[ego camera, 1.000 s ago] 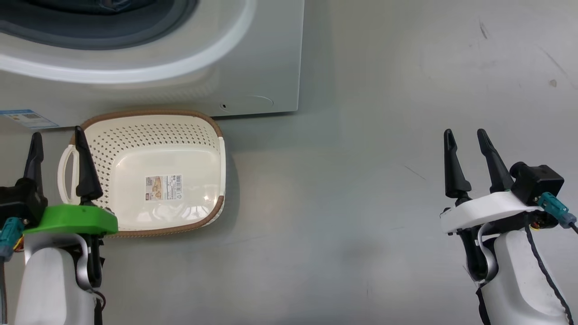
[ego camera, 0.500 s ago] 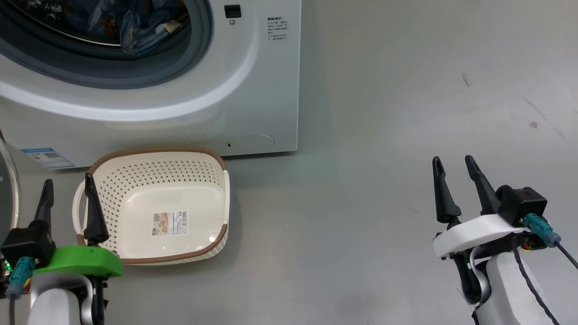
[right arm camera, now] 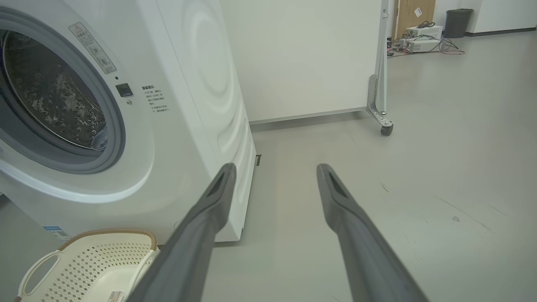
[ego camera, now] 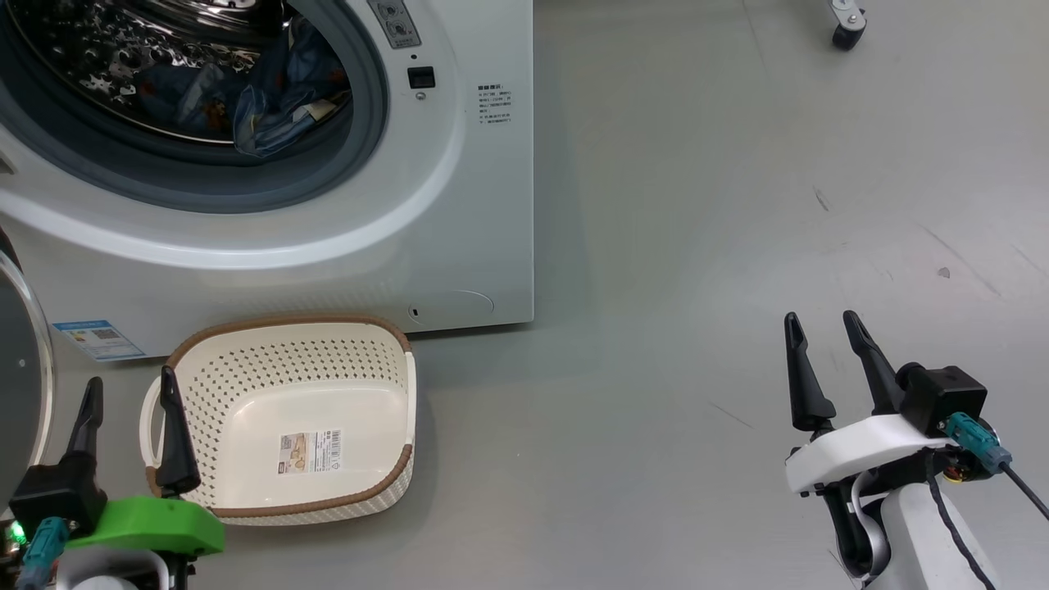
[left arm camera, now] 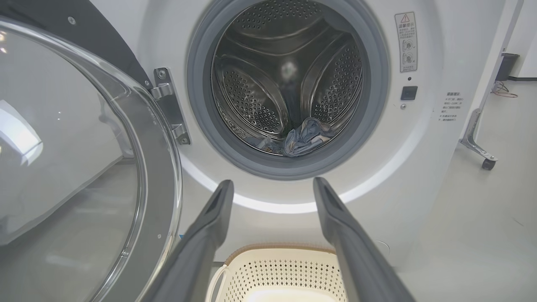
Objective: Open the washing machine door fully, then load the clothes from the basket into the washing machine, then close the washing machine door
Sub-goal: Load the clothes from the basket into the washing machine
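1. Head view: looks down on the washing machine (ego camera: pixel 459 246), drum mouth uncovered, with the clothes (ego camera: pixel 270 106) bundled inside the drum. Finds the basket (ego camera: pixel 287 360) empty on the floor (ego camera: pixel 656 328) just before the machine, label sticker (ego camera: pixel 310 452) on its bottom. Catches only a sliver of the door (ego camera: pixel 20 385) at the far left. Places the left hand (ego camera: pixel 131 377) released, one finger crossing the basket's left handle in the picture. Places the right hand (ego camera: pixel 821 319) released too, over bare floor, well apart from basket and machine.
2. Left wrist view: adds what the head view lacks, namely the whole door swung wide to the left on its hinge (left arm camera: pixel 168 105) and the full depth of the steel drum. Sets the clothes low in the drum, above and beyond the spread fingers, and the basket's rim low between them.
3. Right wrist view: adds the machine's side panel, a wall and a wheeled stand (right arm camera: pixel 379 105) behind. Puts the basket at the lower left of the parted fingers and the drum mouth at the upper left.
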`<state>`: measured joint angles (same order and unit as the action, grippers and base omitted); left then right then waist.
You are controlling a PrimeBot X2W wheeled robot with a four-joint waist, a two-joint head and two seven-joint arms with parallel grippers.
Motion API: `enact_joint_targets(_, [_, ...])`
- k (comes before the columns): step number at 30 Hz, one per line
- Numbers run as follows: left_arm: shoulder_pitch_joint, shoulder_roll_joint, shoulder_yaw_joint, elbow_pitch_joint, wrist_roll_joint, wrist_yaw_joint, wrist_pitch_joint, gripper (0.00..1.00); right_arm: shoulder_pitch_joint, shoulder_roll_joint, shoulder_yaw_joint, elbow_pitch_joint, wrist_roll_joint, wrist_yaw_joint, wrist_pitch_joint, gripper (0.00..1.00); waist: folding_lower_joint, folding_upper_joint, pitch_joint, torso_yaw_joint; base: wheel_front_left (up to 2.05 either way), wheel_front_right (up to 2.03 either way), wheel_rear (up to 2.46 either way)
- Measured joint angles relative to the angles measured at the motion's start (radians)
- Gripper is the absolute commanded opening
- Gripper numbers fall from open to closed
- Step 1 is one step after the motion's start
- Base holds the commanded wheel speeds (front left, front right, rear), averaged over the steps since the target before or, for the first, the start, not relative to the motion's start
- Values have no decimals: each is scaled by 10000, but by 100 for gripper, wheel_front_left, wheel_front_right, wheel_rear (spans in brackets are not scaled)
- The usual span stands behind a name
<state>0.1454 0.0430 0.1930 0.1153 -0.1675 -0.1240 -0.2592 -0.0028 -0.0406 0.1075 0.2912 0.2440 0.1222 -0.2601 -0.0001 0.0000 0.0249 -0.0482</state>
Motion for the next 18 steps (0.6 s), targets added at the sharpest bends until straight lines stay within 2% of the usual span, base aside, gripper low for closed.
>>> enact_joint_targets(18, [267, 0, -54, -290, 0, -2, 0, 100, 108, 0, 163, -150, -2, 0, 0, 100, 0, 0, -138, 40, 0, 0, 0])
